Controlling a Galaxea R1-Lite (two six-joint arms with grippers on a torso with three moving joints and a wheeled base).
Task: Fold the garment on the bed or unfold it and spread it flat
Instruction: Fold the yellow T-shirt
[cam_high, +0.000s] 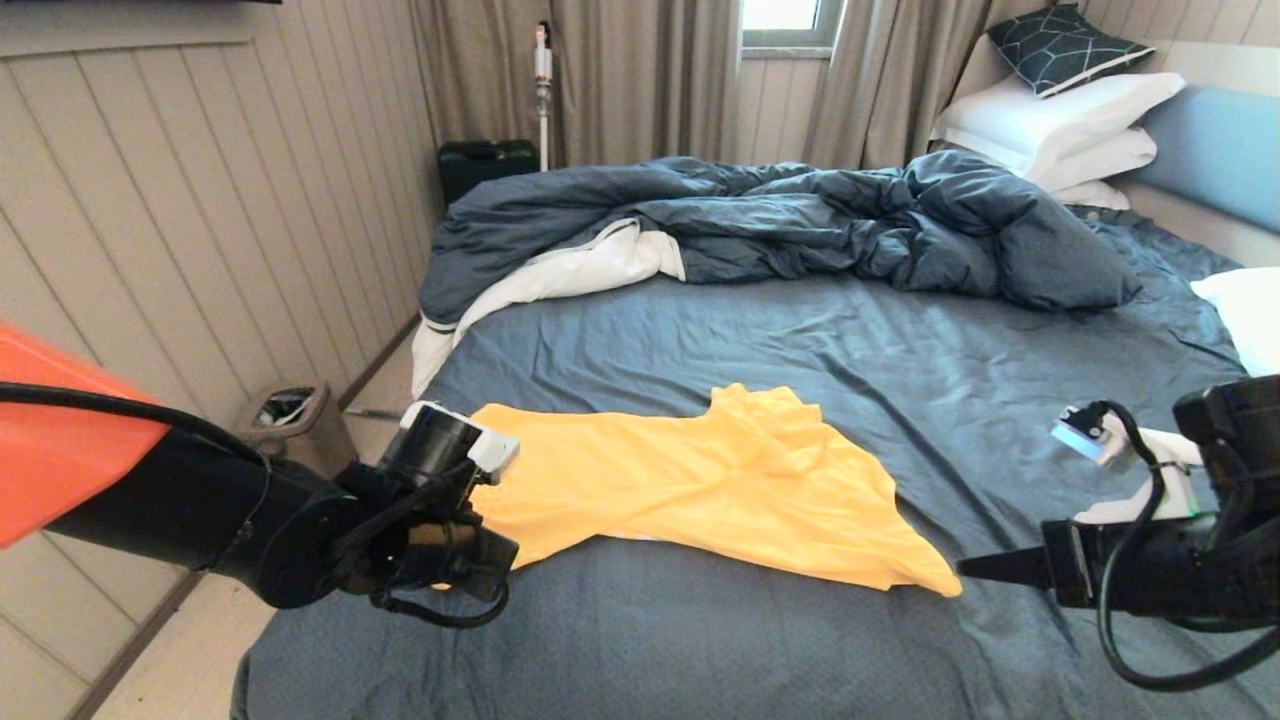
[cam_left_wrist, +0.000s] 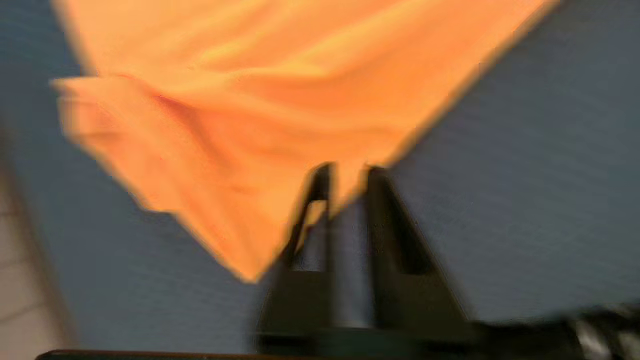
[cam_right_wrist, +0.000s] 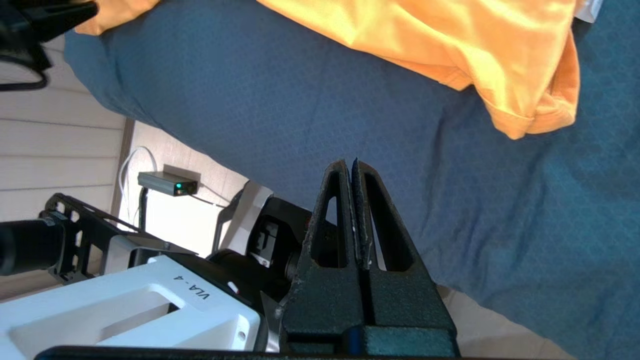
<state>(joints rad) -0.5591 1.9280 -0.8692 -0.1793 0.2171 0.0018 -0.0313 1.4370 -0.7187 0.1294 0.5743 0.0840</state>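
Observation:
The garment (cam_high: 700, 480) is a yellow T-shirt lying rumpled and partly spread across the near half of the bed (cam_high: 800, 330). My left gripper (cam_high: 485, 555) is at its left end by the bed's left edge. In the left wrist view the left gripper (cam_left_wrist: 347, 172) is open by a narrow gap, and the garment's (cam_left_wrist: 250, 100) edge runs right at its fingertips. My right gripper (cam_high: 968, 568) hovers just right of the garment's near right corner. The right gripper (cam_right_wrist: 350, 162) is shut and empty, and the garment's hem (cam_right_wrist: 525, 115) lies a short way ahead of it.
A rumpled dark blue duvet (cam_high: 800, 215) lies across the far half of the bed, with white pillows (cam_high: 1060, 120) at the far right. On the floor to the left, a waste bin (cam_high: 290, 410) stands beside the panelled wall, and a dark case (cam_high: 485, 165) stands farther back.

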